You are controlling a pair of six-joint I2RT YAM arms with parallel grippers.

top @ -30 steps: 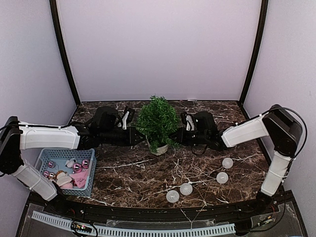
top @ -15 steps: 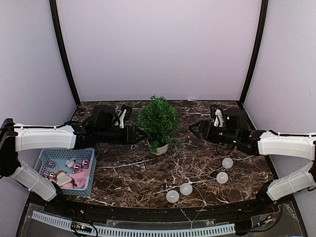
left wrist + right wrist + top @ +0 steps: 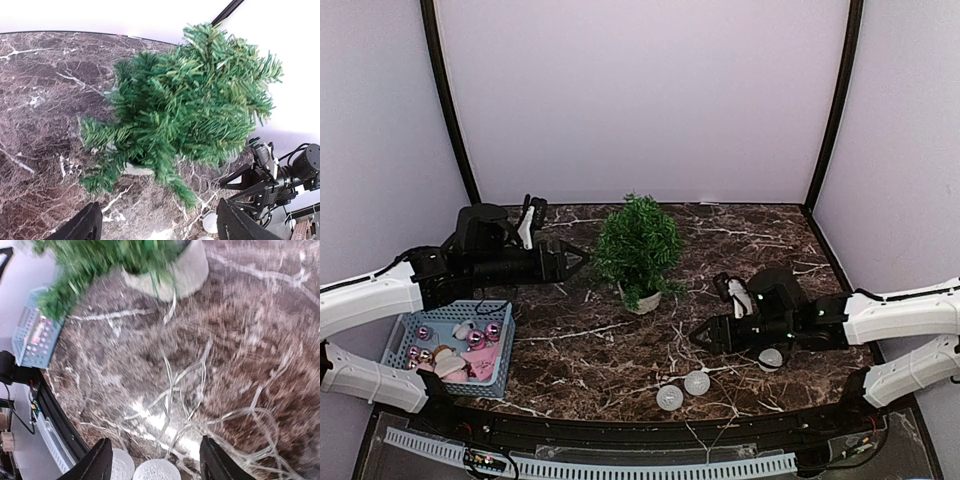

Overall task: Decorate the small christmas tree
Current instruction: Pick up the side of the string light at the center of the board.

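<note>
The small christmas tree (image 3: 638, 248), bushy dark green in a round white pot (image 3: 642, 299), stands mid-table. My left gripper (image 3: 576, 260) hovers just left of it, level with the branches, open and holding nothing. In the left wrist view the tree (image 3: 190, 105) fills the frame above my spread fingers (image 3: 82, 227). My right gripper (image 3: 698, 337) is open and low over the table, front right of the pot. Beneath it lies a tangle of clear wire (image 3: 200, 390) with white balls (image 3: 155, 471) near my fingers (image 3: 215, 460). The pot (image 3: 175, 270) is farther ahead.
A blue basket (image 3: 405, 325) at the front left holds pink baubles and other ornaments. Two white balls (image 3: 697, 383) on the wire lie near the front edge, and another (image 3: 772, 358) is partly under my right arm. Walls enclose the table's back and sides.
Both grippers left the tree and opened. The left drew back to the left. The right swung out, then came forward and down over the wire and balls.
</note>
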